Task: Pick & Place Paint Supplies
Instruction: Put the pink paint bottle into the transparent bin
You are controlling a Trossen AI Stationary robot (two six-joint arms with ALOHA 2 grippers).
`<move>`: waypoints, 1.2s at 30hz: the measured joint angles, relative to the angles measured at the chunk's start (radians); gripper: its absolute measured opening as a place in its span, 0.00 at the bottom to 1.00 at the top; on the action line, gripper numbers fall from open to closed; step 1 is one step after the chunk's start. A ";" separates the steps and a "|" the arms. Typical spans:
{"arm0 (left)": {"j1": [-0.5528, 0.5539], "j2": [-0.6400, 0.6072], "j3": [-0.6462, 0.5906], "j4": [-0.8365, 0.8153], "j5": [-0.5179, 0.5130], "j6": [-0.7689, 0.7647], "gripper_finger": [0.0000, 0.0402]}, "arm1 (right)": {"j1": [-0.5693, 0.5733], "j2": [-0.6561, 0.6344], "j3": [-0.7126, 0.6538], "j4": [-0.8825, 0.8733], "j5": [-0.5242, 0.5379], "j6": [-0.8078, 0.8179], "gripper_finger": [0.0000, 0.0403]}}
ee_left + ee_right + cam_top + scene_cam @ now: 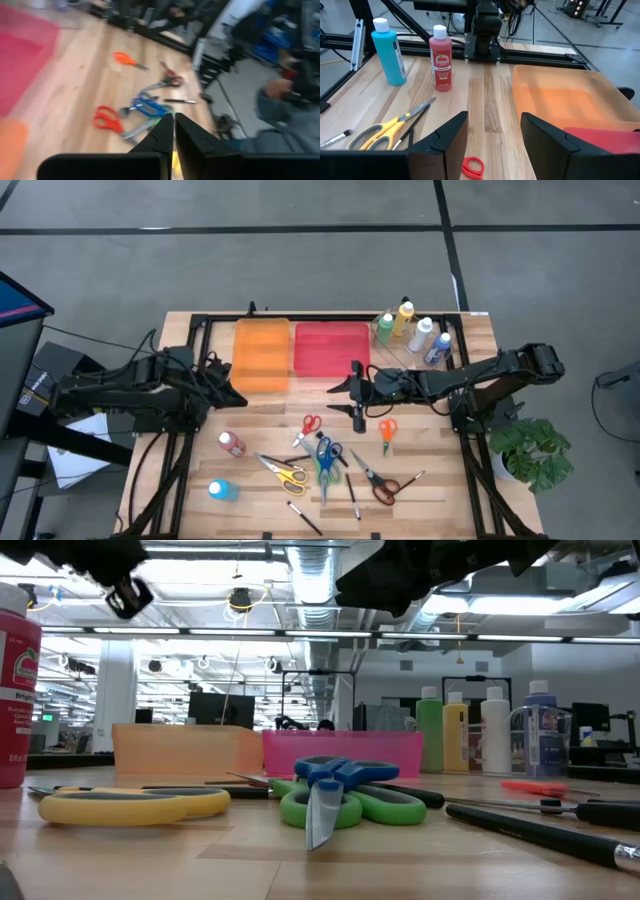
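orange tray (261, 355), pink tray (331, 348), yellow scissors (284, 472)

Two trays (300, 352) behind; scissors (325, 458) before them — bottles (412, 328) at right.

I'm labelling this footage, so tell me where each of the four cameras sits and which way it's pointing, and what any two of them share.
High view: above the table, looking straight down; both arms show, the right pincer beside the red tray.
Low view: at tabletop level, looking across at the blue scissors; arms overhead.
Left wrist view: on the left arm, past its shut left pincer toward scattered scissors.
Right wrist view: on the right arm, past its open fingers toward the red bottle.
Shared: high and right wrist views both show the orange tray.
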 joint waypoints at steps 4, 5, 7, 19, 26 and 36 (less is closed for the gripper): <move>-0.037 0.015 0.060 -0.050 0.037 0.023 0.11 | 0.000 0.000 0.000 -0.001 0.000 0.000 0.45; -0.054 0.015 0.065 -0.051 0.038 0.024 0.14 | 0.000 0.000 0.000 -0.001 0.000 0.000 0.45; -0.100 0.015 0.067 -0.052 0.040 0.037 0.19 | 0.000 0.000 0.000 -0.001 0.000 -0.001 0.45; -0.456 0.069 0.067 -0.150 -0.114 0.027 0.22 | -0.001 0.000 0.000 -0.001 0.000 -0.008 0.45; -0.642 0.103 0.182 -0.308 -0.297 -0.058 0.04 | -0.002 0.000 0.000 -0.001 0.000 -0.008 0.45; -0.773 0.107 0.237 -0.662 -0.591 -0.318 0.00 | -0.002 0.000 0.000 -0.016 0.000 -0.008 0.45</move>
